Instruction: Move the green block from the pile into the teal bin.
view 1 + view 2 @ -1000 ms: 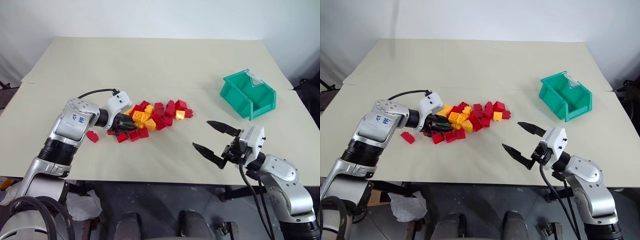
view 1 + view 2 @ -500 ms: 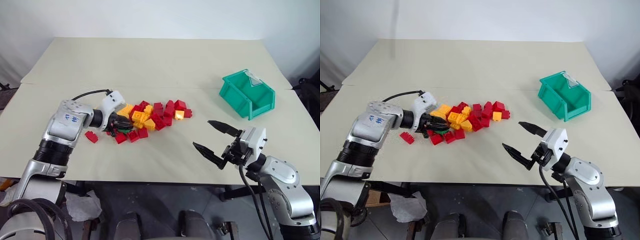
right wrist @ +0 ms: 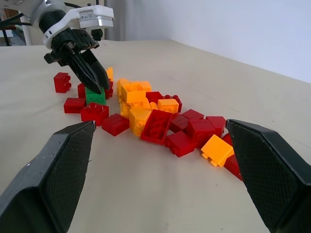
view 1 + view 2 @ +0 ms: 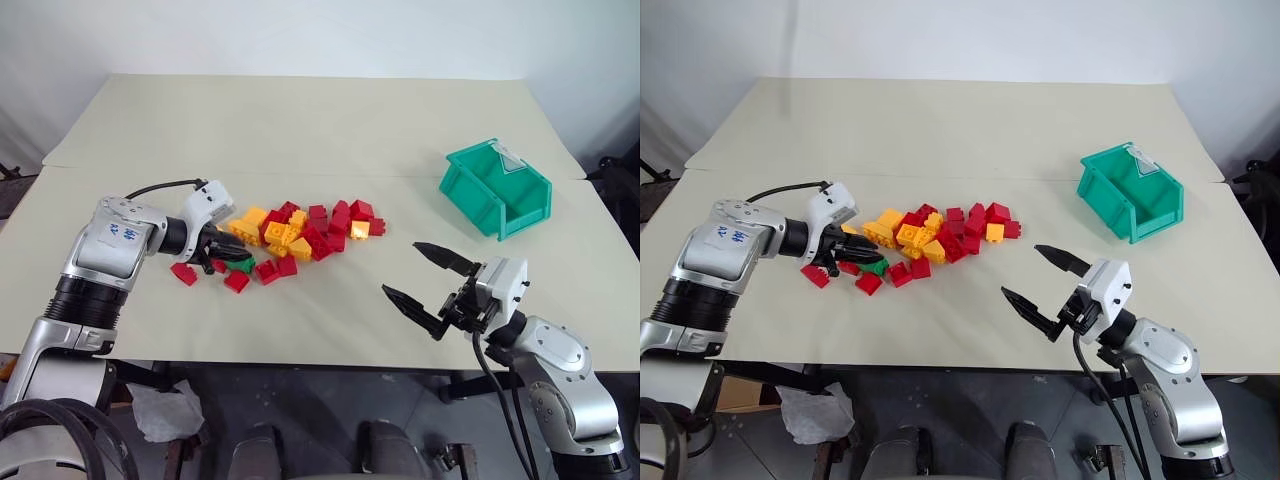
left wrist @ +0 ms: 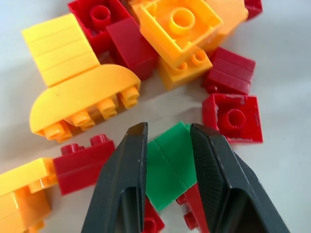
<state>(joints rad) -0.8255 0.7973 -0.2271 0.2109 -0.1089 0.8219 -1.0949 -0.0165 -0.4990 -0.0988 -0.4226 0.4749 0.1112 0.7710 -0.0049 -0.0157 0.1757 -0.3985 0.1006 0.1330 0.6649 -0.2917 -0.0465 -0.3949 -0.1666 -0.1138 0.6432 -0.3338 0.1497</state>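
**Me:** Left end effector (image 5: 167,145) first: both black fingers (image 5: 121,184) are pinched on the green block (image 5: 170,162), one on each flank, at the near-left edge of the pile (image 4: 300,235).

**Partner:** Is the block off the desk (image 4: 330,120)?

**Me:** I cannot tell. In my right wrist view the green block (image 3: 95,96) sits low among the red bricks, just above or on the surface, with my fingertips angled down onto it. A red brick (image 5: 81,162) lies just beside one finger, and a curved yellow piece (image 5: 82,104) is a little beyond the tips.

**Partner:** And your other arm?

**Me:** Right end effector (image 4: 420,278) hovers over the bare front of the desk with its fingers spread wide and nothing between them. It points toward the pile but stays well apart from it.

**Partner:** Where is the bin?

**Me:** The teal bin (image 4: 495,188) stands on the far right side of the desk, well apart from the pile and from my left arm. One loose red brick (image 4: 183,273) lies by itself under my left wrist.
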